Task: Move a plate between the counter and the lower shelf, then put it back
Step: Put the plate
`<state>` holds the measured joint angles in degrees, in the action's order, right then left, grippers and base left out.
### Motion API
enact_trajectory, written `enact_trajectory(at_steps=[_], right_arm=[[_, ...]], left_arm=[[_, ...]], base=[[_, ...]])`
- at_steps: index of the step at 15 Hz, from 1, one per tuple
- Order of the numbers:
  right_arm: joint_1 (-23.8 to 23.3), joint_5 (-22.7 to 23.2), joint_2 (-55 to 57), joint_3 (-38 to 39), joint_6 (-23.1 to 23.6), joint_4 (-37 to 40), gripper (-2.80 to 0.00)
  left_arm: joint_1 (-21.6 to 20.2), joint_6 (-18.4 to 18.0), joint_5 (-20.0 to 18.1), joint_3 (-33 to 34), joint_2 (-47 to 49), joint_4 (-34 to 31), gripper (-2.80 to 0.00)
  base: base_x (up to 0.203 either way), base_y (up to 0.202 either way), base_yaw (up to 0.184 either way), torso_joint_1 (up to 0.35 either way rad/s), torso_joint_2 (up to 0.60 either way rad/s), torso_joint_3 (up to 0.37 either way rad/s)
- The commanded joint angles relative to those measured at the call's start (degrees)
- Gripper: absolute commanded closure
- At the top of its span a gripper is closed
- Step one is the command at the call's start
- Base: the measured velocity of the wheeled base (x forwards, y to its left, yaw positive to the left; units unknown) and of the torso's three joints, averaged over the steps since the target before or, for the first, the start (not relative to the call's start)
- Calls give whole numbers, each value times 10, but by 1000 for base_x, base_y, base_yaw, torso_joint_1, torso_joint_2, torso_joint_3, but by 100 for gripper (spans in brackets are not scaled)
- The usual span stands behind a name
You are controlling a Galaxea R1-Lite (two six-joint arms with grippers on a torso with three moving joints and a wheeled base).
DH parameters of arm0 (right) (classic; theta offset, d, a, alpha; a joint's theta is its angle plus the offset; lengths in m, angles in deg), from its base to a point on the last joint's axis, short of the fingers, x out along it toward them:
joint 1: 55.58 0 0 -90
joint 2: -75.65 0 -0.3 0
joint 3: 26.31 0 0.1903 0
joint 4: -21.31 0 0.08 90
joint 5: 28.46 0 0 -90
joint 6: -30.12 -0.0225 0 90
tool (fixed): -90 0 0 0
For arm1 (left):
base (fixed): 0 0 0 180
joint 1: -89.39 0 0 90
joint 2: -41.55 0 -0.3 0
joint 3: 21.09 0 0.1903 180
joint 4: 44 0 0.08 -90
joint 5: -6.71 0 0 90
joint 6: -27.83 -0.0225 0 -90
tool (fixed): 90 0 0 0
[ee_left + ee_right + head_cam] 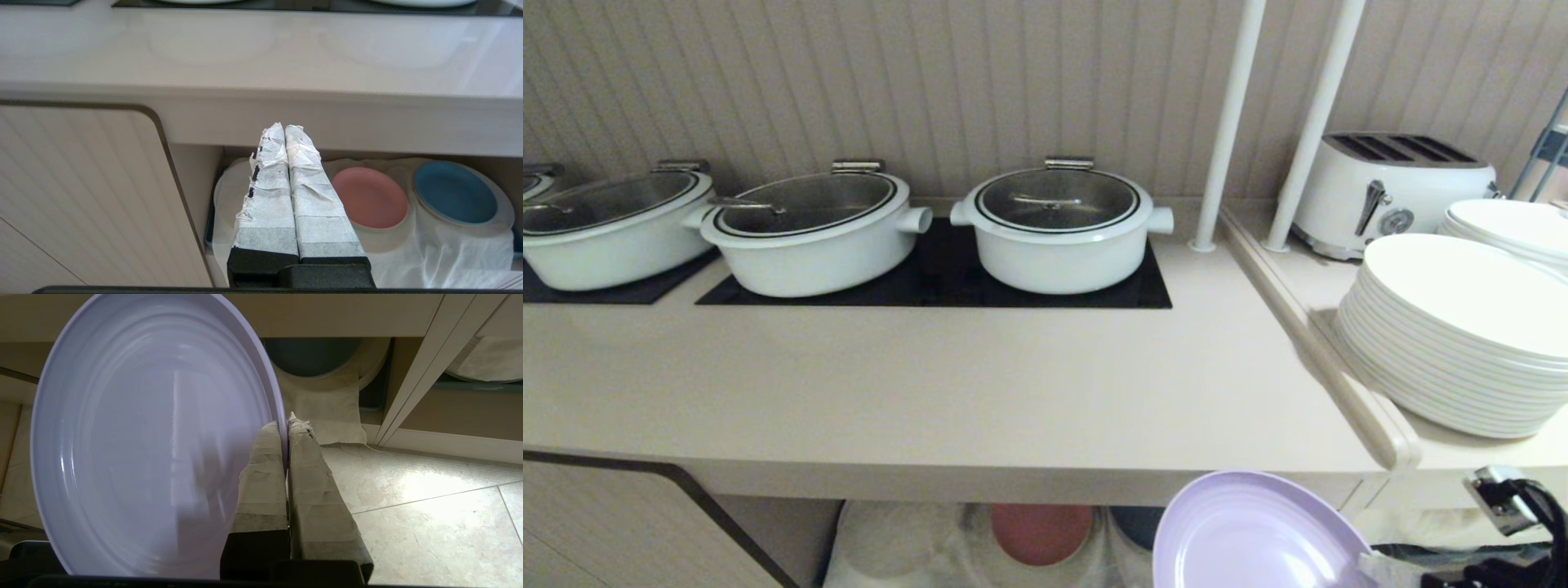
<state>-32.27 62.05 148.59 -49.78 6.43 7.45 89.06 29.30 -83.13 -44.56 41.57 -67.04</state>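
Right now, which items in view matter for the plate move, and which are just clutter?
In play:
- lavender plate, rim pinched in the right gripper, jaws shut
- counter
- lower shelf, draped in a white sheet

Lying about:
- salmon-pink plate
- dark blue plate
- white lidded pots
- toaster
- white plate stack
- left gripper, idle, shut

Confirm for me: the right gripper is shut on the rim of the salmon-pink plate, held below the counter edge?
Not quite. The right gripper is shut on the rim of the lavender plate, as the right wrist view shows. The salmon-pink plate sits on the lower shelf.
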Motion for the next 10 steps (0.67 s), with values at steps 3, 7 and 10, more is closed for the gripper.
enact_trajectory(at_steps=[3,7,10], right_arm=[[1,0,0,0,0,-2,0],[1,0,0,0,2,-3,0],[1,0,1,0,4,-3,0]], left_arm=[[0,0,0,0,1,0,0],[0,0,0,0,1,0,0],[0,0,0,0,1,0,0]], base=[[0,0,0,188,-381,-195],[0,0,0,143,-293,-151],[0,0,0,0,0,0]])
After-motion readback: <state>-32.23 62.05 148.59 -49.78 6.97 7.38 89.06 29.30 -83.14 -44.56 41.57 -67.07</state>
